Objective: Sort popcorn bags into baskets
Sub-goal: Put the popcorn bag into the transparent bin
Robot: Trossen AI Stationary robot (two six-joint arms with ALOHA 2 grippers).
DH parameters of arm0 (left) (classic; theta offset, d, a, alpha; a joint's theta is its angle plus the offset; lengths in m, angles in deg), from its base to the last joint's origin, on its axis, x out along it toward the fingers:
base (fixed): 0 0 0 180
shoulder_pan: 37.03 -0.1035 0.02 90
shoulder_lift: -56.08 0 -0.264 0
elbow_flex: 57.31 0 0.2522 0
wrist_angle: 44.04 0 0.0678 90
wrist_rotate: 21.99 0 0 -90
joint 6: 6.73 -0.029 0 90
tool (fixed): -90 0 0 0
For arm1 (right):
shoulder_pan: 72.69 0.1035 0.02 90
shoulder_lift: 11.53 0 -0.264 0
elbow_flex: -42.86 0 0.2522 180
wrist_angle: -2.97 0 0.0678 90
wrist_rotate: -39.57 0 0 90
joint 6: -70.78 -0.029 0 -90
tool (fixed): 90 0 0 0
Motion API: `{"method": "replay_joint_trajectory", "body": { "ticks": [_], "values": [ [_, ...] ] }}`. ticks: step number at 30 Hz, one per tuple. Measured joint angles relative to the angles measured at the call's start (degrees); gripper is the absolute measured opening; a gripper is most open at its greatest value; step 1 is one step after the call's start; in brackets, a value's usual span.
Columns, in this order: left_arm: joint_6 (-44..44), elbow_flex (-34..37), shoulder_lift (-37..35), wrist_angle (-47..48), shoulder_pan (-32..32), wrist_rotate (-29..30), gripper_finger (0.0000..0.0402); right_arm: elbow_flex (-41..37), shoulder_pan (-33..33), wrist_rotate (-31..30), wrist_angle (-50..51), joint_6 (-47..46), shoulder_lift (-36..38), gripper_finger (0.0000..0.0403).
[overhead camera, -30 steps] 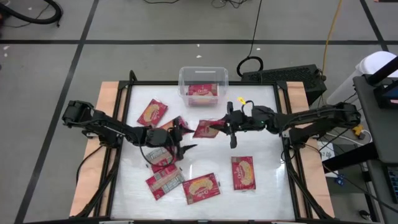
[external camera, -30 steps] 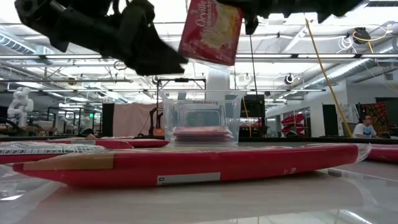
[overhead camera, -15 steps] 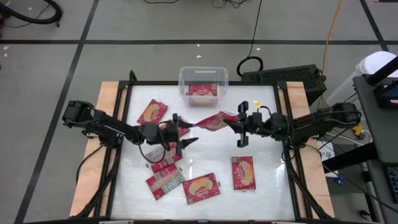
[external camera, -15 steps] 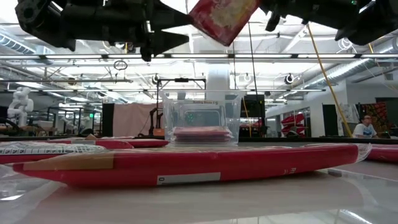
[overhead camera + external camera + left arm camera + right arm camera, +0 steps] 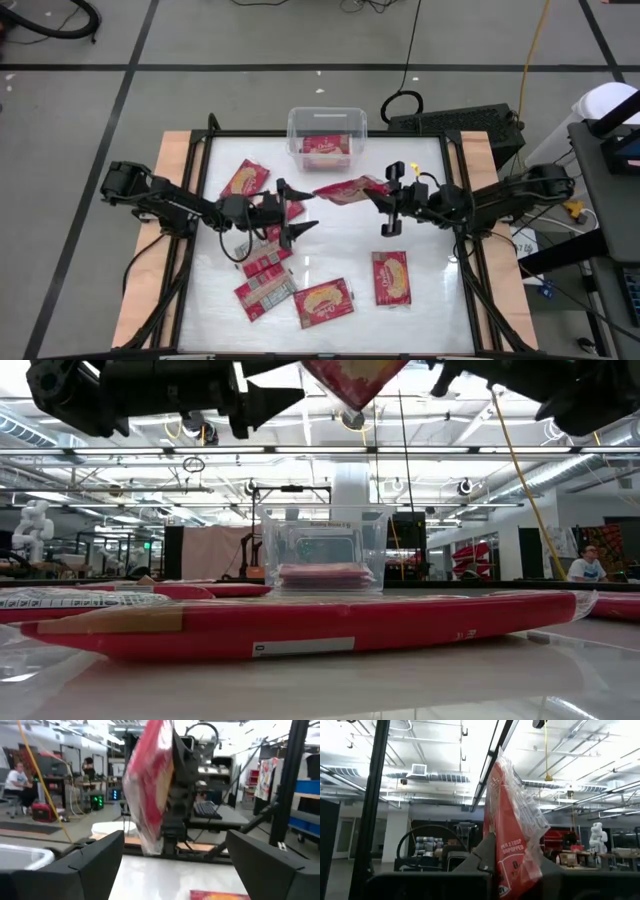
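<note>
A red popcorn bag (image 5: 345, 190) hangs in the air over the middle of the table, with my right gripper (image 5: 380, 197) shut on it. My left gripper (image 5: 300, 208) stands open just left of the bag, facing it; in the left wrist view the bag (image 5: 150, 785) shows beyond its spread fingers, untouched. The clear basket (image 5: 327, 135) stands at the far edge with a small stack of bags lying flat inside. Several more bags lie flat on the table, among them one at far left (image 5: 245, 180) and one at near right (image 5: 390, 277). My right gripper pinches the bag between its two fingers at one short end (image 5: 506, 867). The fingers come from the table's right, slanting upward. The bag juts out past them toward the left gripper, tilted, lifted clear of the table and with its printed side to the wrist camera.
Bags lie at the near left (image 5: 262, 292), (image 5: 265, 260) and near middle (image 5: 323, 302). A black frame rail (image 5: 200, 190) borders the white tabletop. Beyond the far right corner sits a large dark box (image 5: 455, 122).
My right gripper has tipped upward and drawn back a little toward the table's right edge, swinging the bag up from hanging to jutting out high. My left gripper has tipped up toward level and risen a little, staying open.
</note>
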Motion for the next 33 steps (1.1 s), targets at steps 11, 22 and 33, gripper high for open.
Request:
{"method": "replay_joint_trajectory", "body": {
  "ticks": [11,22,33],
  "values": [
    [1.7,-0.1,0.0,-0.7,-3.3,-7.9,0.0280,7.5,-0.1,3.2,-5.2,-1.3,-12.5,0.0009],
    [1.1,-0.1,0.0,-1.2,-3.4,-8.3,0.0091,9.8,-0.2,3.2,-4.6,-2.0,-13.6,0.0009],
    [2.9,2.4,0.0,0.9,-6.8,-8.7,0.0038,9.6,0.6,-2.6,6.1,-9.1,-12.2,0.0069]
  ]
}}
